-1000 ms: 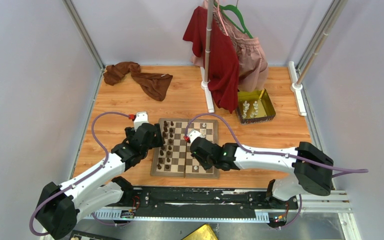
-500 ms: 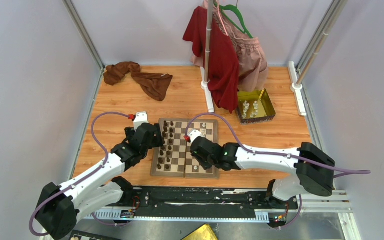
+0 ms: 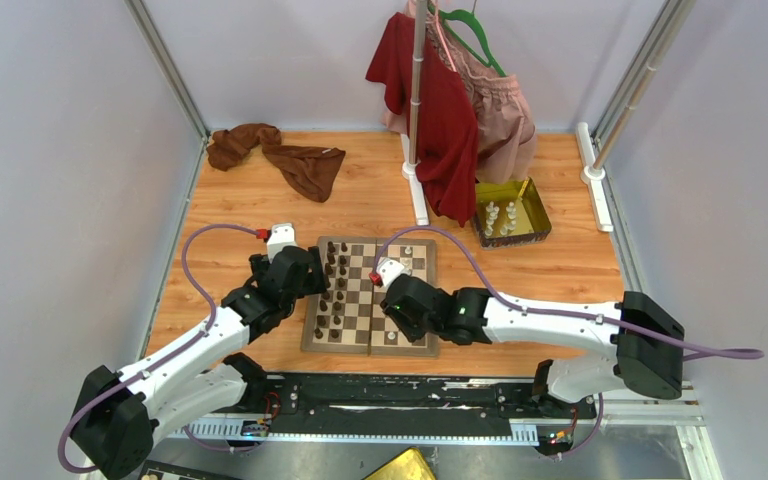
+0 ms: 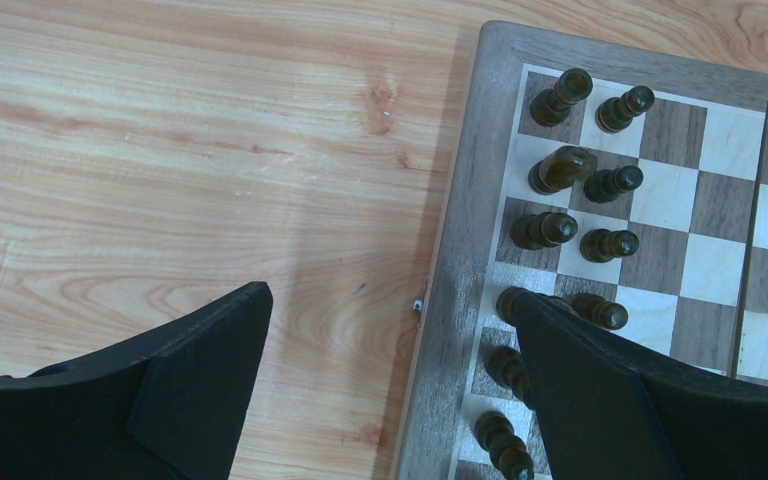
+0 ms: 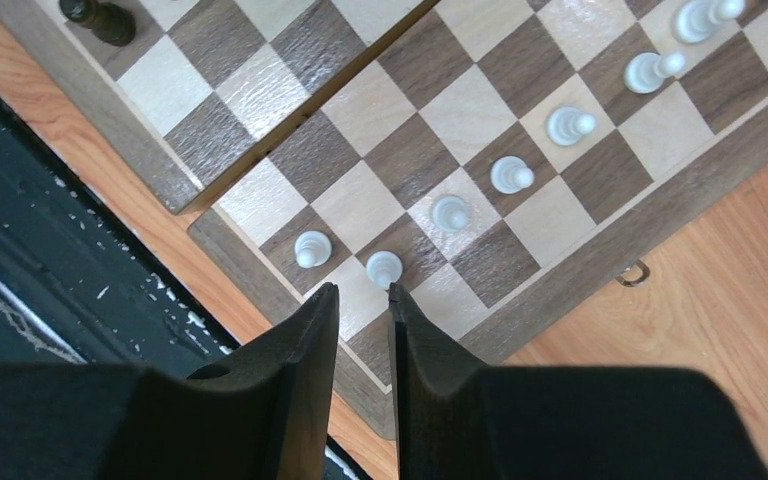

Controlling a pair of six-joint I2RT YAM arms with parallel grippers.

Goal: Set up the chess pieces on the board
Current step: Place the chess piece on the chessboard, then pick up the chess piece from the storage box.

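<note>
The board (image 3: 360, 322) lies in front of both arms. Dark brown chess pieces (image 3: 335, 290) stand in two files on its left side, also seen in the left wrist view (image 4: 560, 228). Several cream-white chess pieces (image 5: 510, 175) stand in a row on its right side. My left gripper (image 3: 305, 270) is wide open and empty over the board's left edge (image 4: 390, 295). My right gripper (image 3: 397, 325) hovers over the board's near right corner (image 5: 362, 289). Its jaws stand a narrow gap apart with nothing between them, just short of a white pawn (image 5: 384, 268).
A gold metal tray (image 3: 535, 205) with several white pieces (image 3: 500, 215) stands at the back right. A clothes stand (image 3: 418, 110) with red and pink garments rises behind the board. A brown cloth (image 3: 290, 155) lies at the back left. The black base rail (image 3: 410, 395) runs along the near edge.
My right gripper has risen a little, and its elbow has swung right. The left arm has not moved.
</note>
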